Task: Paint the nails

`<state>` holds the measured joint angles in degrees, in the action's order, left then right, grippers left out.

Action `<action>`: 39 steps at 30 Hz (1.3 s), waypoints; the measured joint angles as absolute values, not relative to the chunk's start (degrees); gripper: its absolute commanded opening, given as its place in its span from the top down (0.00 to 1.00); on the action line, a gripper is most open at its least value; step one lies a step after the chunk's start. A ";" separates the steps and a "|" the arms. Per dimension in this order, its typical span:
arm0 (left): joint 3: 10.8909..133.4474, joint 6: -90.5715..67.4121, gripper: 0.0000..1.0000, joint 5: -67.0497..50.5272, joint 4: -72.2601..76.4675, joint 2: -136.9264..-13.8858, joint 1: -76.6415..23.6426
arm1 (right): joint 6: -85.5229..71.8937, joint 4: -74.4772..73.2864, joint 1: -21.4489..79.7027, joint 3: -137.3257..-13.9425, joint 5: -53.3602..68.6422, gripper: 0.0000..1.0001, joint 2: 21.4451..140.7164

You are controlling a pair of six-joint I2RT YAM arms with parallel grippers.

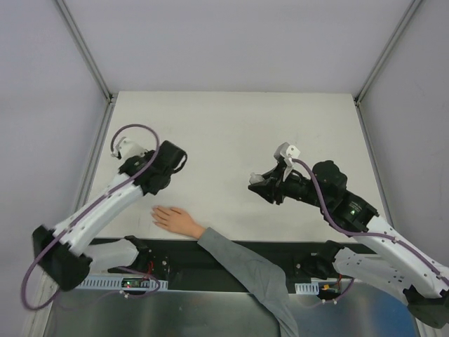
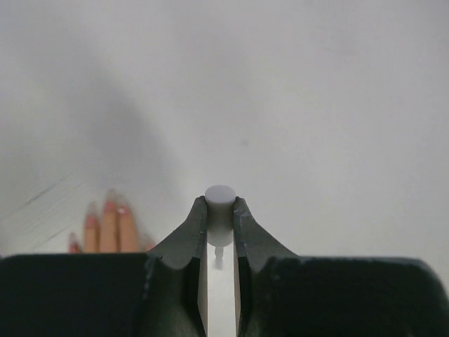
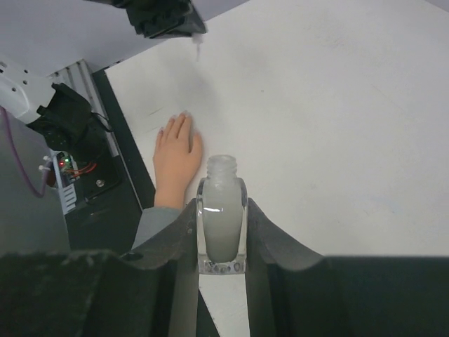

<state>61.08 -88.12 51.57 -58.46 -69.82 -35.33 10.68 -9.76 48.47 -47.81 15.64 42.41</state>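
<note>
While the hand (image 3: 174,158) lies flat on the counter (image 3: 337,105), left pincer (image 2: 220,205) clamps a white cap (image 2: 220,194), right pincer (image 3: 223,207) the bottle (image 3: 222,239)

A matt white table top (image 1: 231,133) lies evenly lit, with only soft, faint shadows on it; pale grey walls (image 1: 231,42) close it in at the back and on both sides; slim metal posts (image 1: 85,53) rise at the far corners; a black strip (image 1: 179,261) edges the near side; nearer still lies a brushed metal sheet (image 1: 210,312).
</note>
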 measured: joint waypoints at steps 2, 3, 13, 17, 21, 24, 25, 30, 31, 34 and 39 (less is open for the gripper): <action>58.33 -76.75 1.00 46.04 -46.83 -60.16 -35.62 | 10.44 -8.54 48.31 -47.81 18.04 1.00 44.01; 56.21 -70.54 1.00 42.33 -40.42 -55.11 -35.64 | 10.09 -7.70 48.18 -47.97 20.47 1.00 45.41; 55.13 -34.54 1.00 -0.38 -7.05 -48.45 -38.70 | 0.86 3.62 48.14 -51.29 36.93 1.00 63.55; 55.05 -28.84 1.00 -6.15 -0.38 -49.63 -42.89 | -1.72 7.33 48.14 -51.53 38.44 1.00 64.20; 52.84 -26.06 1.00 -7.68 8.21 -48.77 -45.54 | -2.66 9.43 47.86 -51.53 37.91 1.00 62.74; 51.40 -25.78 1.00 -7.73 12.93 -48.73 -46.54 | -3.25 10.94 47.44 -51.48 37.06 1.00 61.87; 51.13 -25.76 1.00 -7.73 14.13 -48.84 -46.63 | -3.46 11.38 47.20 -51.35 36.56 1.00 61.56; 50.33 -25.87 1.00 -7.64 17.96 -49.47 -47.40 | -4.14 12.14 45.63 -50.76 35.24 1.00 60.03; 50.22 -25.91 1.00 -7.55 18.44 -49.56 -47.62 | -4.32 12.43 45.45 -50.76 35.07 1.00 59.99; 50.02 -26.02 1.00 -7.51 19.55 -49.60 -47.70 | -4.62 13.15 45.34 -50.74 34.92 1.00 59.94; 49.69 -26.17 1.00 -7.29 21.58 -49.60 -47.70 | -5.10 13.80 45.34 -50.72 34.92 1.00 59.77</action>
<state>49.69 -26.17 -7.29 21.58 -49.60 -47.70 -5.10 13.80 45.34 -50.72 34.92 59.77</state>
